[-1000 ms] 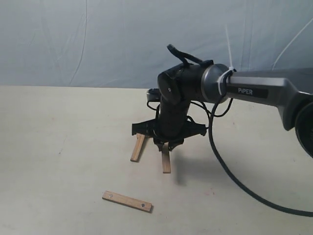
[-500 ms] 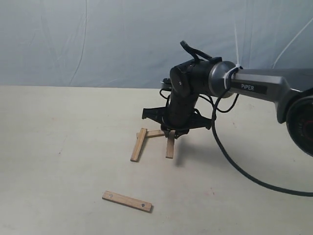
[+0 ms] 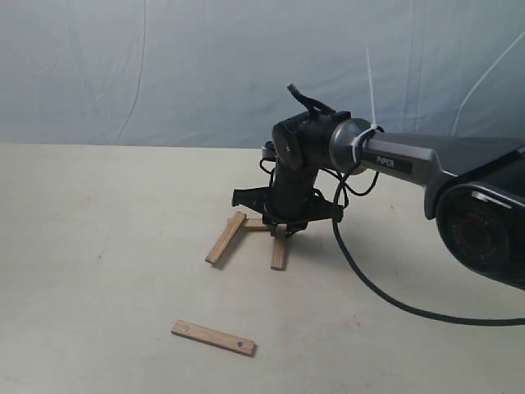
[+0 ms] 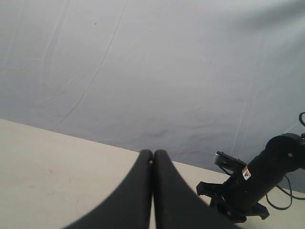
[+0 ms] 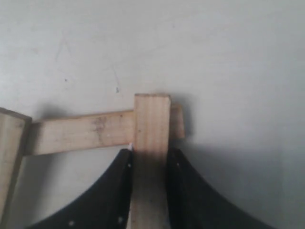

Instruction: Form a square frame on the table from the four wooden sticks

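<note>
My right gripper [image 3: 281,232] reaches down to the middle of the table [image 3: 98,246] and is shut on a wooden stick [image 3: 280,253]. In the right wrist view this stick [image 5: 151,124] sits between the fingertips [image 5: 125,160], its far end lying over a crosswise stick [image 5: 81,132]. A third stick [image 3: 225,237] lies slanted to the left, its end [image 5: 9,157] meeting the crosswise stick [image 3: 256,223]. The fourth stick [image 3: 213,337] lies alone near the front. My left gripper [image 4: 153,153] is shut and empty, raised, and out of the exterior view.
A blue-grey cloth backdrop [image 3: 164,74] hangs behind the table. The right arm's black cable [image 3: 369,287] trails over the table to the right. From the left wrist view the right arm [image 4: 257,186] shows off to one side.
The right gripper carried its stick from nearer the front back onto the crosswise stick. The slanted left stick swung, its near end moving left.
</note>
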Controlling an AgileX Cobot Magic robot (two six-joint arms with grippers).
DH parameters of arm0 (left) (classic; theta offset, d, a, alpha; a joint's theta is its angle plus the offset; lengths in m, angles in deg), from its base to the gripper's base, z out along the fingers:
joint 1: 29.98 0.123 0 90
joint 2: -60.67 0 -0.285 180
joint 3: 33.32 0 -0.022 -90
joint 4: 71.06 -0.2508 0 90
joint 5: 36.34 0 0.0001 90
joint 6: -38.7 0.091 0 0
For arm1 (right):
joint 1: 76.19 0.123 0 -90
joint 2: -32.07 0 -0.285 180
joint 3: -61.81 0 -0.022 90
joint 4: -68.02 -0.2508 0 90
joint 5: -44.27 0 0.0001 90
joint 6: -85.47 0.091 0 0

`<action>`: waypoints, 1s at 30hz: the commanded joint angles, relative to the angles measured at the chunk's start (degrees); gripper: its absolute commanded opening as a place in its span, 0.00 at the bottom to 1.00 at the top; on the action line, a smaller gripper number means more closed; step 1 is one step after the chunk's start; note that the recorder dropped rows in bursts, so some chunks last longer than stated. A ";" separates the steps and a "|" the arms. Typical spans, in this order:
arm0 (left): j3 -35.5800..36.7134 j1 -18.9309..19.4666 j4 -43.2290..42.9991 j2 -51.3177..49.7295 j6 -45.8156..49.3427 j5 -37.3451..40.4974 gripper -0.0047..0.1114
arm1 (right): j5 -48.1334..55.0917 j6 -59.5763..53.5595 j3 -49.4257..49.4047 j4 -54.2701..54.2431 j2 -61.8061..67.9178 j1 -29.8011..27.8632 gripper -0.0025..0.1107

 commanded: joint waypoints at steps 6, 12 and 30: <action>0.30 -0.02 0.29 0.28 0.19 0.09 0.04 | 3.03 0.11 1.29 0.98 -1.18 -0.52 0.01; 0.30 -0.02 0.29 0.28 0.19 0.09 0.04 | 7.78 -1.49 1.29 1.29 -5.78 1.00 0.01; 0.30 -0.02 0.29 0.28 0.19 0.09 0.04 | 18.17 3.99 1.16 7.12 -7.25 15.26 0.01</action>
